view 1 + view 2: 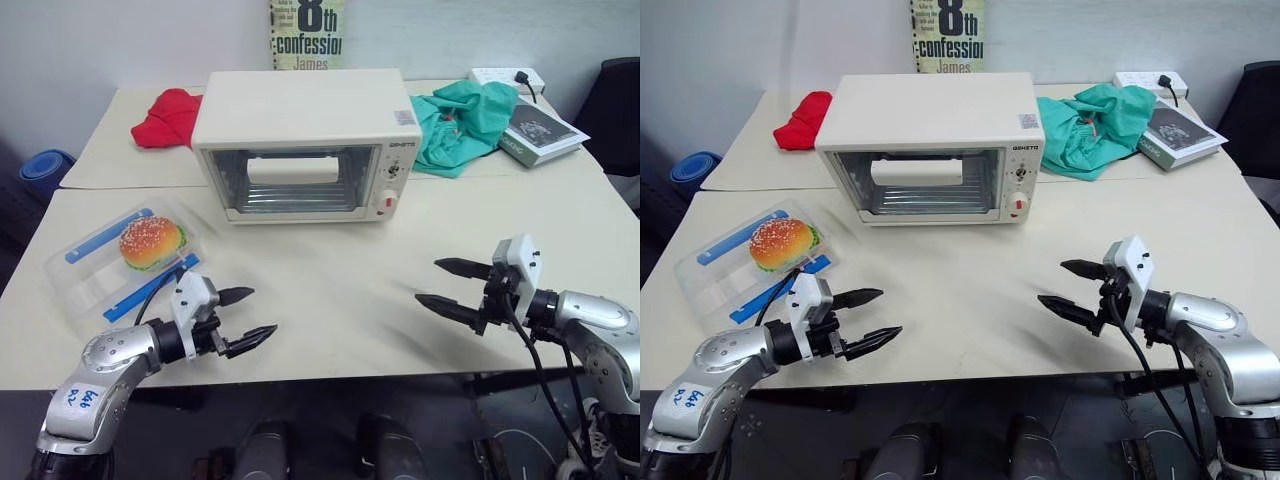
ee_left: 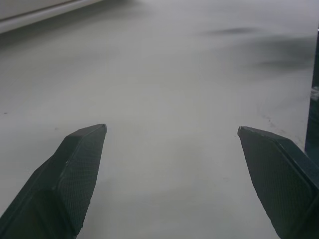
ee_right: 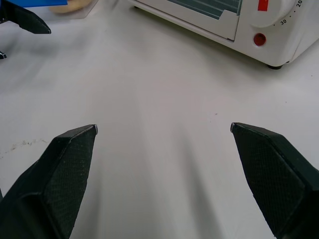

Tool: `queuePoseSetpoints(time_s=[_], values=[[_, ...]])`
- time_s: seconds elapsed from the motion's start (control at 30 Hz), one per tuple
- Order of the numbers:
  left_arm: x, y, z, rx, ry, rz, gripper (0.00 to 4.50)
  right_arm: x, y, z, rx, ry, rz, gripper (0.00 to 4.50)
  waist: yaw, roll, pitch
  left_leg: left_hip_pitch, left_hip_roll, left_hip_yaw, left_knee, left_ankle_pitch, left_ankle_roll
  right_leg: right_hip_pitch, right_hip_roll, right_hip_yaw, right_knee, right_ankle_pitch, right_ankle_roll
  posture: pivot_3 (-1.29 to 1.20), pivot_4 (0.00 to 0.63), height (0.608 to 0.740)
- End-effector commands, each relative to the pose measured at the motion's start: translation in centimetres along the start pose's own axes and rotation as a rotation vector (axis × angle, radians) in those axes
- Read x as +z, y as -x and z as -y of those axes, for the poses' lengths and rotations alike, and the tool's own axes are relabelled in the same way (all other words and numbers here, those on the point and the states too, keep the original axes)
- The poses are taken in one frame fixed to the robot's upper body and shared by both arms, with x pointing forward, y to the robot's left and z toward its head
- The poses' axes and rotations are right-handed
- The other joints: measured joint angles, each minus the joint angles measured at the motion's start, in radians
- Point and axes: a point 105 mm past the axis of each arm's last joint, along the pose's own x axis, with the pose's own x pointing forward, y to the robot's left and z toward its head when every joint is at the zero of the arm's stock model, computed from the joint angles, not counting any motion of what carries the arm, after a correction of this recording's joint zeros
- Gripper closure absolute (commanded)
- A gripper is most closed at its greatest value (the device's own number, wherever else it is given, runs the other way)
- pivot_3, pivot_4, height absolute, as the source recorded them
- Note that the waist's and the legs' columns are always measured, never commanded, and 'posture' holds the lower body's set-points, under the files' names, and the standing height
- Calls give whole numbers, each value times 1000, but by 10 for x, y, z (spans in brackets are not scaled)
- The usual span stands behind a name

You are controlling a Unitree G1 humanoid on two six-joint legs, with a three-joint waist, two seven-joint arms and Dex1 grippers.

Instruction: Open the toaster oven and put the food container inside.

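Note:
The cream-white toaster oven stands at the back middle of the table, its glass door shut and the white bar handle across it. To the left lies the food container, a clear box with blue clips and a sesame-bun burger inside. My left gripper hovers open over the table just right of the container, holding nothing. On the right side my right gripper is open too, empty, pointing toward the middle. The oven's front corner appears in the right wrist view.
Left of the oven lies a red cloth, right of it a teal cloth, a book and a power strip, and behind it an upright book. A blue roll sits off the table's left. Bare tabletop spans between the grippers.

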Motion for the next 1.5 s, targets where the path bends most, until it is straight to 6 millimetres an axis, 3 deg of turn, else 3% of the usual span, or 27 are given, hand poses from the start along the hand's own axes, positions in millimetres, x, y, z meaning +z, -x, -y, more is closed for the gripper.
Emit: queuePoseSetpoints(time_s=[0.03,0.33,0.5,0.8,1.03,1.23,1.5], values=[[7,0,4,-3,-25,21,0,8,1,-2,14,32,9,28,0,0,0,0,0,0,0,0,0,0,1,0,0,0,0,0,150,740],[10,-1,-1,24,9,36,0,8,0,0,-2,0,20,28,0,0,0,0,3,1,0,-1,-2,-1,6,4,-1,0,-1,0,150,740],[24,-1,-4,1,24,77,0,18,-11,0,-12,-21,79,28,-2,0,0,1,5,3,0,-1,-2,-1,7,6,-1,1,-2,0,150,740],[91,18,1,-76,15,248,0,66,-55,-8,104,-10,218,28,-6,-1,0,2,6,7,1,-1,-2,-4,9,11,2,2,-3,0,150,740],[139,45,-5,-75,-126,281,0,99,-110,-8,200,41,264,28,-25,-5,3,0,6,11,0,-1,-3,-9,10,15,7,2,-3,0,150,740],[160,61,-18,1,-218,276,0,115,-142,-20,306,93,278,28,-32,-6,4,-4,6,16,1,1,-5,-16,10,19,11,2,-3,0,150,740],[163,61,-19,18,-232,281,0,131,-151,-29,376,138,311,28,-33,-6,4,-5,6,17,1,0,-6,-17,11,19,11,2,-3,0,150,740]])
